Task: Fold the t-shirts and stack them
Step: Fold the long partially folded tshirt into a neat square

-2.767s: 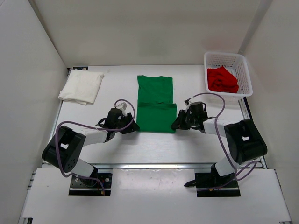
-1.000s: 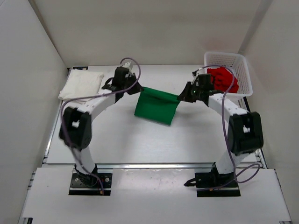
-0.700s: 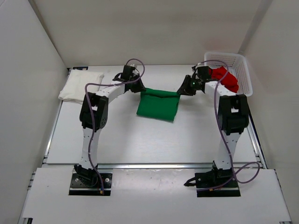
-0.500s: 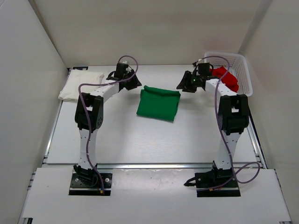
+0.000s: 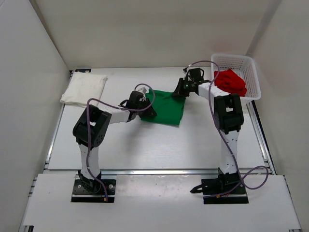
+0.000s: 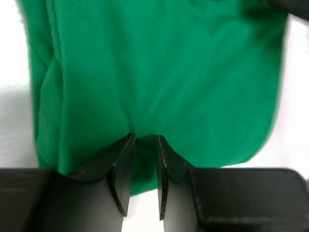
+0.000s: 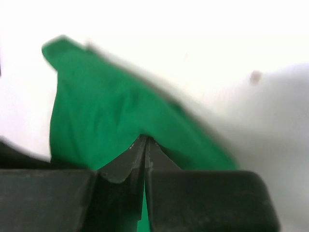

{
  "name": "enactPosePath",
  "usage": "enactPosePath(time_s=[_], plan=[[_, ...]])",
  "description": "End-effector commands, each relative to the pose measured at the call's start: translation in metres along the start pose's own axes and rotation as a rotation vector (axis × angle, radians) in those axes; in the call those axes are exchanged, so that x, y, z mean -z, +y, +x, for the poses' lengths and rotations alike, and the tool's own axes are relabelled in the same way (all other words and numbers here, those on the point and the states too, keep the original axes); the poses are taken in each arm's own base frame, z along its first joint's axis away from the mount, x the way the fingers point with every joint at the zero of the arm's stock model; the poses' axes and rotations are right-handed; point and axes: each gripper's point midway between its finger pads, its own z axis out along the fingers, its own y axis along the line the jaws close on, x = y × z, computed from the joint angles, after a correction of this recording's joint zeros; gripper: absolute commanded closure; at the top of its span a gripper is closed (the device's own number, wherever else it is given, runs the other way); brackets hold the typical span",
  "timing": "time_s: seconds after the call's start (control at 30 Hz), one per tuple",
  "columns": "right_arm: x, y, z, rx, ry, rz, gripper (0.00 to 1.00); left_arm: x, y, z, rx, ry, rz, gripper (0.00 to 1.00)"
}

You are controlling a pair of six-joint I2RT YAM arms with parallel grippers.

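Note:
The green t-shirt (image 5: 166,105) lies folded into a small rectangle on the table's middle. My left gripper (image 5: 148,112) sits low at its near left edge. In the left wrist view the gripper (image 6: 145,137) has its jaws a narrow gap apart, with green cloth (image 6: 159,72) puckered between the tips. My right gripper (image 5: 182,90) is at the shirt's far right corner. In the right wrist view that gripper (image 7: 146,139) is shut, with green cloth (image 7: 96,116) tented up at its tips. The white t-shirt (image 5: 84,89) lies folded at the far left. The red t-shirt (image 5: 231,82) is bunched in the basket.
A white mesh basket (image 5: 231,56) stands at the far right corner against the wall. White walls close in the table on the left, back and right. A metal rail (image 5: 159,170) runs along the near edge in front of the arm bases.
Both grippers laid the green shirt's far edge down, opened and let go. The left one then moved to the near left edge, the right one to the far right corner, and only the right one closed fully.

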Motion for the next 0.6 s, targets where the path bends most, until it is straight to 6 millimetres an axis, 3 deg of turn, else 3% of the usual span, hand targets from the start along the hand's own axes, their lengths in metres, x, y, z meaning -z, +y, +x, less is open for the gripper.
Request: enactPosePath(time_s=[0.0,0.03,0.07,0.1,0.17,0.23,0.3,0.33,0.37,0.4,0.5,0.57], plan=[[-0.014,-0.005,-0.034,-0.004,-0.036,-0.042,1.00,0.016,0.000,0.012,0.026,-0.027,0.041,0.64],[-0.015,-0.002,-0.046,0.010,-0.055,-0.047,1.00,0.018,-0.001,0.014,0.039,-0.028,0.056,0.64],[-0.028,-0.013,-0.035,-0.013,-0.013,-0.030,1.00,0.024,0.001,0.025,0.050,-0.019,0.059,0.64],[-0.024,-0.011,-0.047,-0.007,-0.020,-0.029,1.00,0.031,-0.008,0.020,0.046,-0.044,0.092,0.64],[-0.037,-0.016,-0.036,-0.010,0.034,-0.020,1.00,0.041,-0.011,0.027,0.054,-0.041,0.112,0.64],[-0.031,-0.002,-0.049,0.033,0.029,-0.028,1.00,0.053,-0.023,0.014,0.064,-0.068,0.154,0.62],[-0.009,0.020,-0.069,0.092,-0.022,-0.030,1.00,0.061,-0.041,-0.008,0.054,-0.116,0.195,0.61],[-0.004,0.021,-0.069,0.100,-0.026,-0.021,1.00,0.064,-0.046,-0.015,0.053,-0.122,0.209,0.61],[0.009,0.030,-0.069,0.120,-0.042,-0.014,1.00,0.066,-0.055,-0.028,0.044,-0.146,0.224,0.60],[0.030,0.045,-0.084,0.147,-0.102,-0.009,1.00,0.066,-0.060,-0.040,0.046,-0.163,0.230,0.60],[0.053,0.043,-0.059,0.141,-0.131,0.032,0.92,0.053,-0.063,-0.066,0.040,-0.187,0.209,0.60],[0.058,0.047,-0.044,0.134,-0.154,0.011,0.95,0.032,-0.046,-0.073,0.061,-0.166,0.183,0.61]])
